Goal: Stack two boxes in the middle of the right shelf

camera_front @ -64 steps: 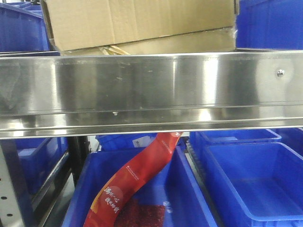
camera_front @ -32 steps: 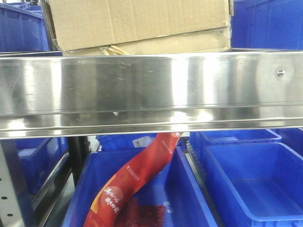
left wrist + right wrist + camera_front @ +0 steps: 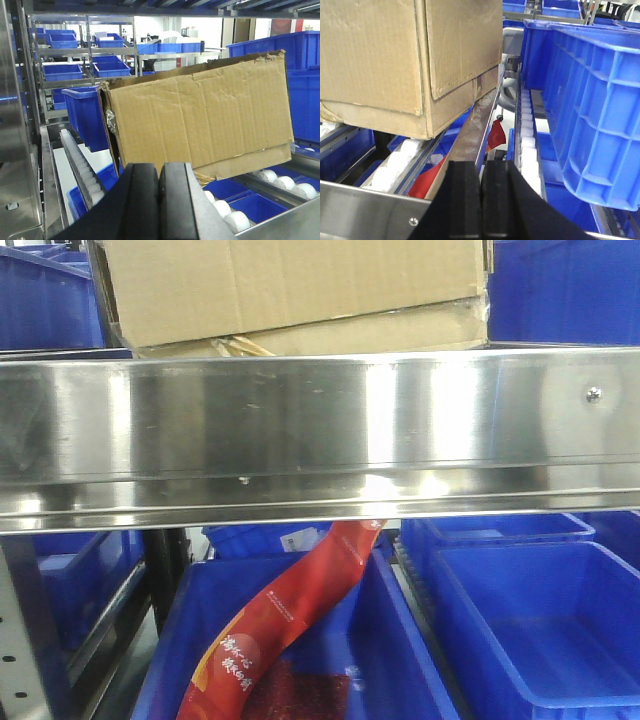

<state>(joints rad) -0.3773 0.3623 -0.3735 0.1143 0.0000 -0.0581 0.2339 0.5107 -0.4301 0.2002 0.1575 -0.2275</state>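
Here, a cardboard box (image 3: 300, 295) sat on the steel shelf (image 3: 320, 430) behind its front rail.
Its long axis ran along the rail, and it tilted across the white rollers (image 3: 240, 217), beside a blue bin (image 3: 585, 95). The left gripper (image 3: 159, 200) and right gripper (image 3: 481, 200) were both closed, holding nothing.

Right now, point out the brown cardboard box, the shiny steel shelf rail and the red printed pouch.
brown cardboard box (image 3: 200, 120): left wrist view, middle of its dented broad face.
shiny steel shelf rail (image 3: 320, 420): front view, centre of the mirror-like front.
red printed pouch (image 3: 285, 615): front view, mid-length of the pouch.
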